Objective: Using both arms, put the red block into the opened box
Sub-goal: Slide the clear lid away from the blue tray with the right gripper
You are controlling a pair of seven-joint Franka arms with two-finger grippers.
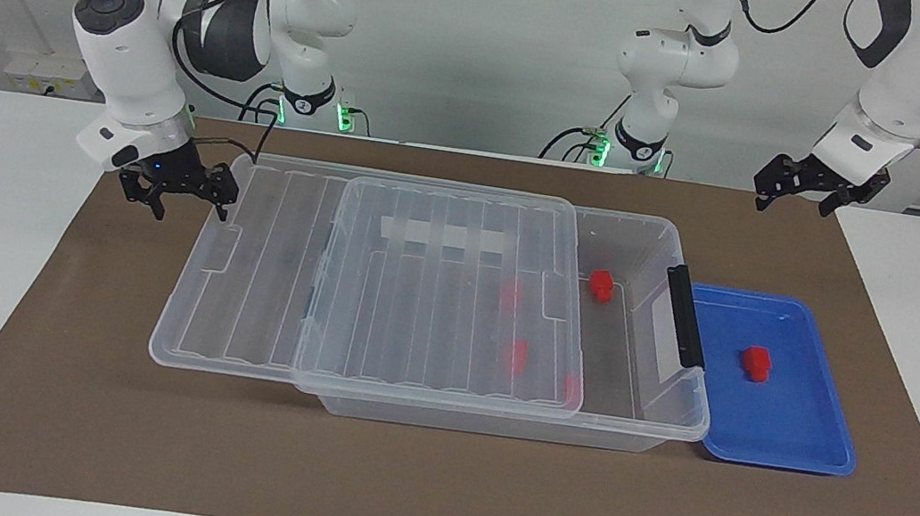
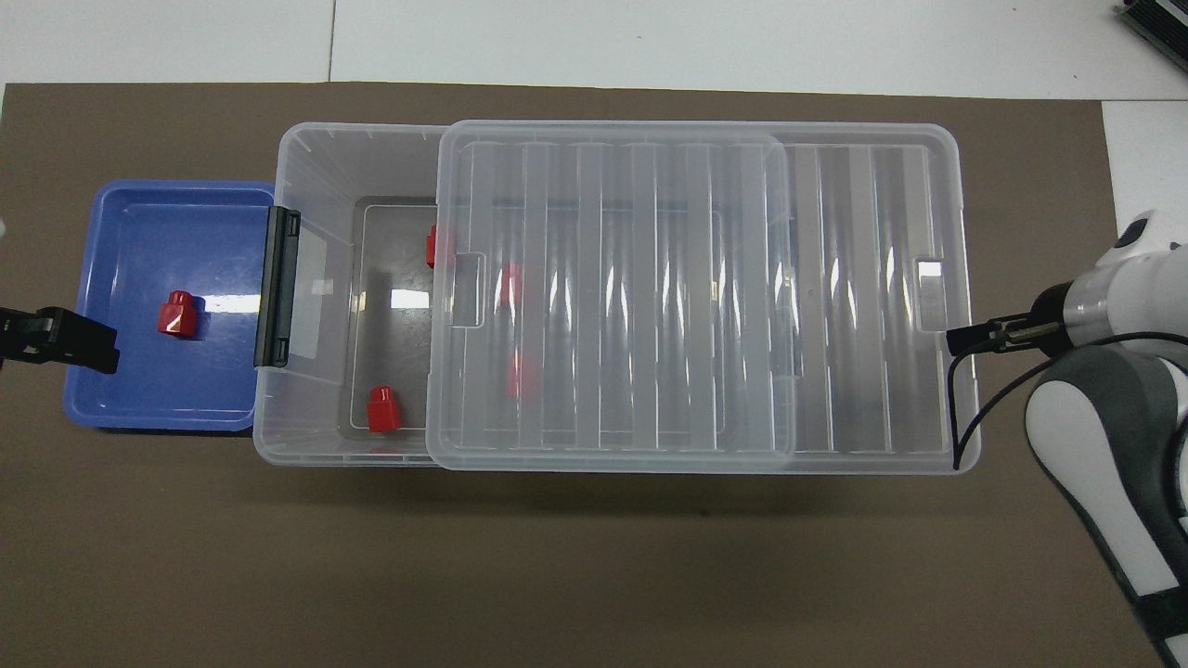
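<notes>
- the box [image 1: 676,414] was seen in the middle of the brown mat [image 1: 86,421], its black latch [image 1: 684,315] at the end beside the blue tray [image 1: 802,450].
- the clear lid [image 1: 384,283] was found lying slid toward the right arm's end of the table, overhanging the box rim there, so that a strip of the box at the latch end was uncovered.
- one red block [image 1: 756,363] was seen in the blue tray, well apart from its rims; two more blocks [image 2: 383,409] were seen in the uncovered strip, and others were only dimly seen under the lid.
- the right gripper [image 1: 179,192] was seen low at the lid's overhanging edge, its fingers spread; whether the lid was touched could not be told.
- the left gripper [image 1: 803,185] was held in the air by the tray's end away from the box, fingers spread, with nothing between them.
- bare mat was seen on every side of box and tray.
</notes>
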